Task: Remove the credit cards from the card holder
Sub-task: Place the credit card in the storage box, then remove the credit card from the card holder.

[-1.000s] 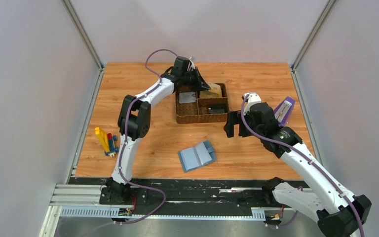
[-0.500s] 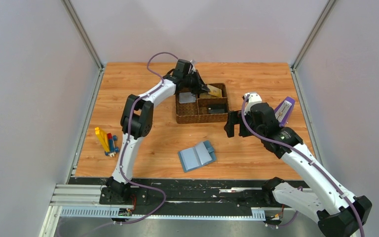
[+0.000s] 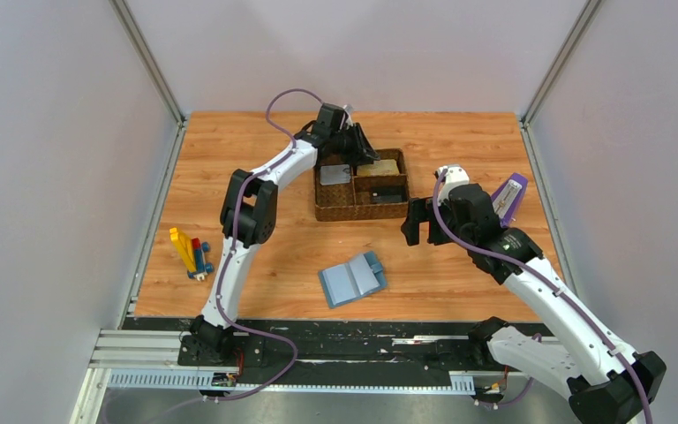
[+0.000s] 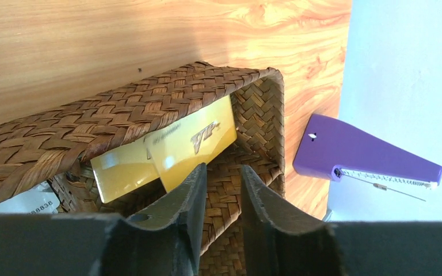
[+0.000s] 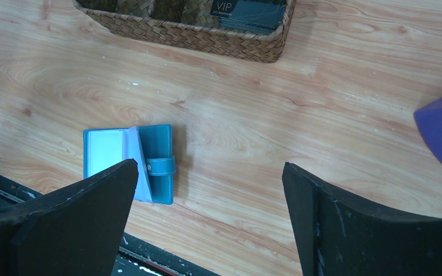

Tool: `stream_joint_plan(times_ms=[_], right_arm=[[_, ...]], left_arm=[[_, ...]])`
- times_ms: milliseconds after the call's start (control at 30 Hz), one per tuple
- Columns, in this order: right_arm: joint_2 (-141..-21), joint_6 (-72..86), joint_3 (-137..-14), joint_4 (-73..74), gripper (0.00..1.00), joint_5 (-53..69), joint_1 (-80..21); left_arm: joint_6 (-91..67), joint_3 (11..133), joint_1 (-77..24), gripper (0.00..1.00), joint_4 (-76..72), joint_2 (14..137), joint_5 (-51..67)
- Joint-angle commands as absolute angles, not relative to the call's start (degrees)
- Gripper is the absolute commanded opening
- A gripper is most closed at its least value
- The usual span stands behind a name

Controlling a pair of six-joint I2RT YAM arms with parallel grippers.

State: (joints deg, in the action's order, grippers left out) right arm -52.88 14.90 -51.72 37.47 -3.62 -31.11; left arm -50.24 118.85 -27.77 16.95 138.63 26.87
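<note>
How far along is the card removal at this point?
Mostly done, it seems: gold cards and a dark VIP card already lie in the woven tray. The left gripper hangs over the gold ones, jaws slightly apart, gripping nothing; the right gripper is open and empty. The card holder lies open on the table; whether its pockets still hold cards cannot be told.

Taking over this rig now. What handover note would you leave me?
Left gripper: slightly open, empty, over the basket, far right compartment. Right gripper: wide open, empty, above the table.
Gold cards lie in that compartment; a dark card in the near right one.
Card holder lies open on the table.
To do: check its pockets for remaining cards; unclear from here.
</note>
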Motion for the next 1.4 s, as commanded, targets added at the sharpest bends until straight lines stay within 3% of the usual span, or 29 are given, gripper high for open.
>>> stream_joint_plan(times_ms=[0, 100, 400, 533, 733, 933, 1167, 1367], right_arm=[[-52.6, 15.0, -54.1, 35.8, 1.00, -4.5, -31.3], [-53.5, 15.5, -54.4, 35.8, 1.00, -5.3, -31.3], [-58.5, 20.2, -57.5, 36.3, 0.97, -2.3, -31.2], [-61.2, 21.8, -58.1, 36.3, 0.85, 4.5, -31.3], [-65.2, 25.9, -58.2, 34.8, 0.55, 13.4, -31.3], [-69.6, 32.0, -57.6, 30.9, 0.44, 16.9, -32.7], [-76.4, 34.6, -56.5, 21.6, 0.44, 9.8, -40.2], [-82.3, 41.1, -57.9, 19.9, 0.47, 9.0, -40.9]], left_arm=[[-48.0, 121.1, -28.1, 0.39, 18.1, 137.9, 26.5], [-47.5, 120.4, -28.1, 0.45, 19.1, 136.4, 26.5], [-45.8, 118.0, -28.4, 0.46, 25.2, 128.9, 26.9], [-44.7, 112.0, -28.4, 0.46, 26.9, 122.6, 26.5], [-41.6, 101.0, -28.4, 0.45, 31.9, 112.8, 24.3], [-40.1, 90.6, -28.3, 0.44, 36.8, 102.1, 21.7], [-38.8, 77.2, -27.6, 0.44, 34.2, 93.2, 20.0], [-34.6, 68.6, -25.0, 0.45, 32.6, 87.1, 16.8]])
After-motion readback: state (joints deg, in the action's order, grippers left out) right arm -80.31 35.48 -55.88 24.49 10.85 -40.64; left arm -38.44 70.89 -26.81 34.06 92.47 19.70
